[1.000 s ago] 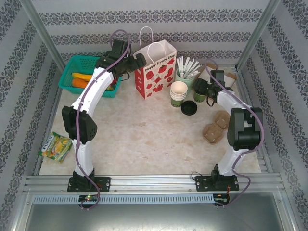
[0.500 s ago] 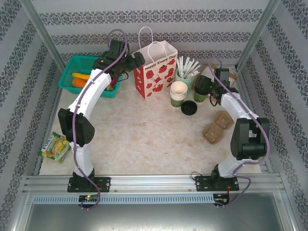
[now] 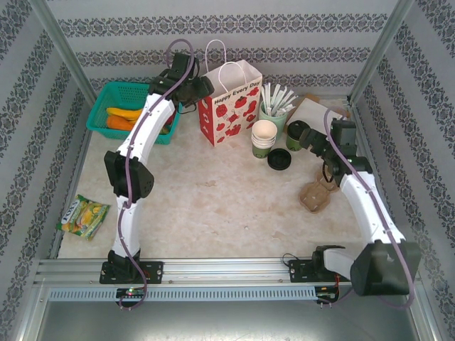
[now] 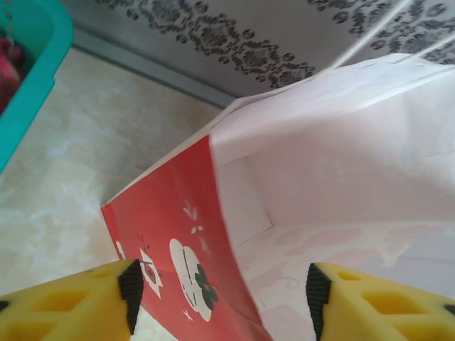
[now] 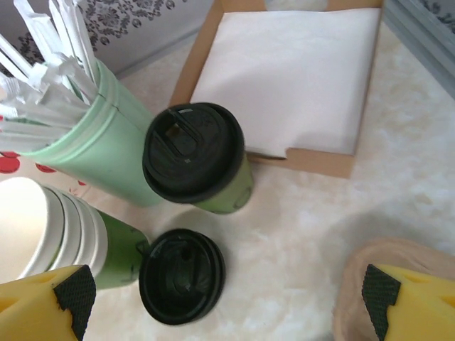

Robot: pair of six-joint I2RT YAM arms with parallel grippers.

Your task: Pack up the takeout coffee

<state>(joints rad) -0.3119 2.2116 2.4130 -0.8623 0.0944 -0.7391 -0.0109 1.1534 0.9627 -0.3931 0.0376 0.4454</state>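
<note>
The coffee cup (image 5: pixel 195 160) stands upright with its lid on toward the far right corner of the worktop (image 3: pixel 213 199). It is just beside the green holder of sticks (image 5: pixel 99 135) and near a loose black lid (image 5: pixel 181 275). The right claw (image 5: pixel 227 291) hangs close by, spread wide and empty. At the far edge, the left claw (image 4: pixel 222 291) is partly open, its fingers either side of the rim of the paper bag (image 4: pixel 178 234), not clamped on it.

Black-lidded green takeout coffee (image 5: pixel 193 153) upright beside pale green holder (image 5: pixel 106 135)
</note>
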